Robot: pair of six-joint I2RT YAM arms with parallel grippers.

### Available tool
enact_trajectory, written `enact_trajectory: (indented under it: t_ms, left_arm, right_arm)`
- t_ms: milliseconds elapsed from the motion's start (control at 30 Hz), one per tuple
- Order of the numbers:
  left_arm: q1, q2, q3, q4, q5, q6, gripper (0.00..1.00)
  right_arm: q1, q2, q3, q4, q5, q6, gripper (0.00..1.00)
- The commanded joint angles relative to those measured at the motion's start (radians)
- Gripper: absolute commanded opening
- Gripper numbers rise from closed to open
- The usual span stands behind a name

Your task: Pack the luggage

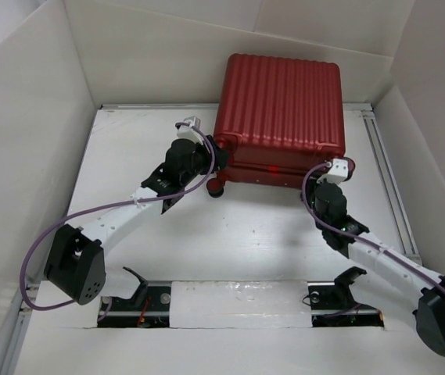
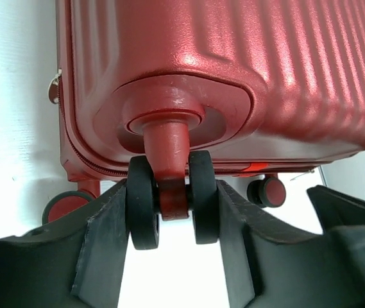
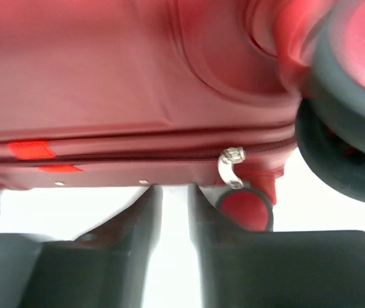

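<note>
The luggage (image 1: 281, 101) is a red ribbed hard-shell suitcase, closed and lying flat at the back of the table. Its lining is hidden. My left gripper (image 1: 217, 156) is at its near left corner. In the left wrist view the left gripper (image 2: 169, 218) is shut on a twin black wheel (image 2: 142, 205) of the suitcase (image 2: 265, 77), one finger against each side. My right gripper (image 1: 334, 178) is at the near right corner. In the right wrist view the right gripper (image 3: 176, 192) has a narrow empty gap, with its tips at the lower edge of the suitcase (image 3: 105, 83), beside a silver zipper pull (image 3: 230, 165).
White walls enclose the table on three sides. A metal rail (image 1: 386, 172) runs along the right edge. Two black stands (image 1: 140, 285) (image 1: 347, 281) sit near the front edge. A lower red-hubbed wheel (image 3: 246, 208) is just right of my right fingers.
</note>
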Motion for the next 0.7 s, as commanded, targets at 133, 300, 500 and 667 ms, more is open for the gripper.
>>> enact_trajectory:
  t_ms: [133, 300, 500, 667]
  left_arm:
    - [-0.006, -0.069, -0.072, 0.103, 0.006, -0.018, 0.61]
    - [-0.006, -0.14, -0.163, 0.194, -0.004, -0.031, 0.64]
    - [-0.006, -0.237, -0.272, 0.298, 0.088, -0.052, 0.64]
    - [-0.006, -0.257, -0.307, 0.318, 0.11, -0.04, 0.62]
  right_arm:
    - [-0.013, 0.095, 0.084, -0.11, 0.129, 0.128, 0.63]
    - [-0.05, 0.104, 0.044, 0.071, 0.117, 0.128, 0.65]
    - [-0.154, 0.141, -0.028, 0.277, 0.076, 0.128, 0.58]
    - [-0.199, 0.219, -0.02, 0.403, -0.021, 0.095, 0.48]
